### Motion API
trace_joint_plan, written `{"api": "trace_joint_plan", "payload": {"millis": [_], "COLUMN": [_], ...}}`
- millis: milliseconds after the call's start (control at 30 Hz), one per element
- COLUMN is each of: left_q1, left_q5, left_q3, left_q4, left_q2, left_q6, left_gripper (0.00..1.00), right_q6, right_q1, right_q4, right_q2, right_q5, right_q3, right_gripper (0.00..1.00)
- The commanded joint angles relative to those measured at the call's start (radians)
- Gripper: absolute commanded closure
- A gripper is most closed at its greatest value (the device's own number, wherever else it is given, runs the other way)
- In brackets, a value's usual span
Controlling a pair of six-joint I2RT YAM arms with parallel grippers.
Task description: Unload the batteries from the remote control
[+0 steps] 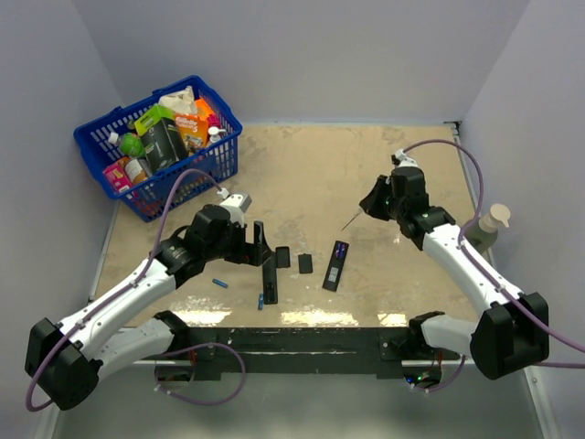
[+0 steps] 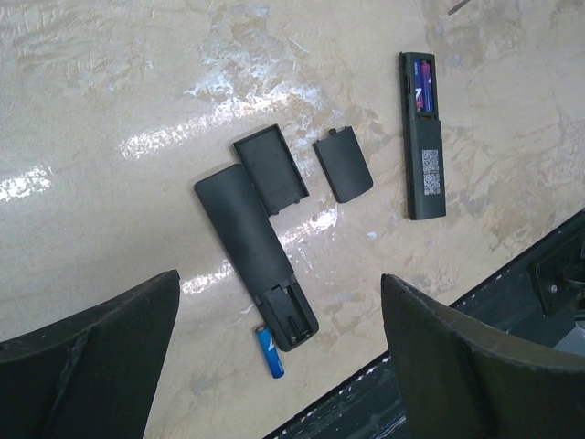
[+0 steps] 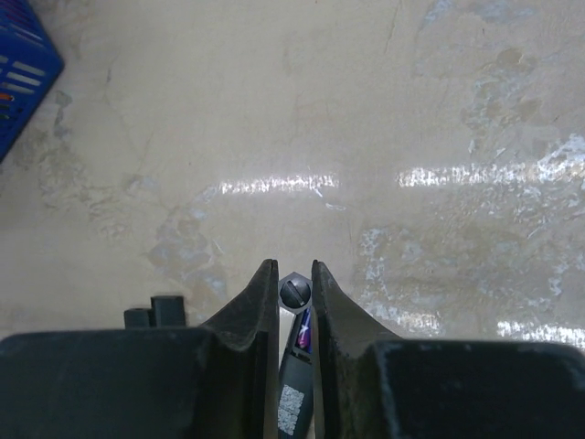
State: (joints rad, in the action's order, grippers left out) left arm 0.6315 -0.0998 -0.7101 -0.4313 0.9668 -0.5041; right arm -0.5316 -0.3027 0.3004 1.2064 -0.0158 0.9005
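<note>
Two black remotes lie back-up near the front edge. The right remote [image 1: 335, 265] [image 2: 421, 146] has its bay open with batteries [image 2: 423, 84] [image 3: 303, 331] inside, one purplish. The left remote [image 1: 270, 282] [image 2: 254, 251] shows an empty bay. One blue battery [image 2: 271, 352] [image 1: 260, 301] lies loose beside that bay, and another [image 1: 220, 283] lies further left. My left gripper [image 1: 259, 240] [image 2: 279, 276] hangs open above the left remote, holding nothing. My right gripper [image 1: 370, 206] [image 3: 294, 270] hovers over the right remote, shut on a thin tool [image 3: 294, 293] [image 1: 352, 220] with a hex-shaped head.
Two flat black covers [image 2: 271, 169] [image 2: 343, 165] lie between the remotes. A blue basket [image 1: 96, 160] of groceries stands at the back left. A pump bottle [image 1: 489, 227] stands at the right edge. The black mounting rail [image 1: 302, 340] runs along the near edge.
</note>
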Motion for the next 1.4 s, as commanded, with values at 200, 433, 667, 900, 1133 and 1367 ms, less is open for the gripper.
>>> {"api": "trace_joint_plan", "payload": {"millis": [200, 433, 667, 900, 1133, 1367], "left_q1": [0.007, 0.005, 0.007, 0.005, 0.007, 0.004], "left_q5": [0.014, 0.012, 0.012, 0.009, -0.003, -0.064], "left_q3": [0.004, 0.003, 0.004, 0.003, 0.003, -0.005], "left_q4": [0.032, 0.032, 0.031, 0.034, 0.048, 0.086], "left_q2": [-0.004, -0.005, -0.008, 0.000, 0.009, 0.058], "left_q6": [0.003, 0.003, 0.001, 0.001, -0.002, -0.048], "left_gripper": [0.05, 0.05, 0.05, 0.06, 0.06, 0.09], "right_q6": [-0.004, 0.013, 0.028, 0.065, 0.067, 0.058], "right_q1": [-0.004, -0.003, -0.010, -0.137, -0.268, -0.299], "right_q4": [-0.024, -0.072, -0.127, -0.145, -0.161, -0.110], "right_q2": [-0.079, -0.085, -0.074, -0.074, -0.053, -0.056], "right_q5": [0.077, 0.097, 0.096, -0.016, -0.110, -0.159], "right_q3": [-0.109, -0.166, -0.206, -0.189, -0.187, -0.189], "right_gripper": [1.00, 1.00, 1.00, 1.00, 1.00, 1.00]}}
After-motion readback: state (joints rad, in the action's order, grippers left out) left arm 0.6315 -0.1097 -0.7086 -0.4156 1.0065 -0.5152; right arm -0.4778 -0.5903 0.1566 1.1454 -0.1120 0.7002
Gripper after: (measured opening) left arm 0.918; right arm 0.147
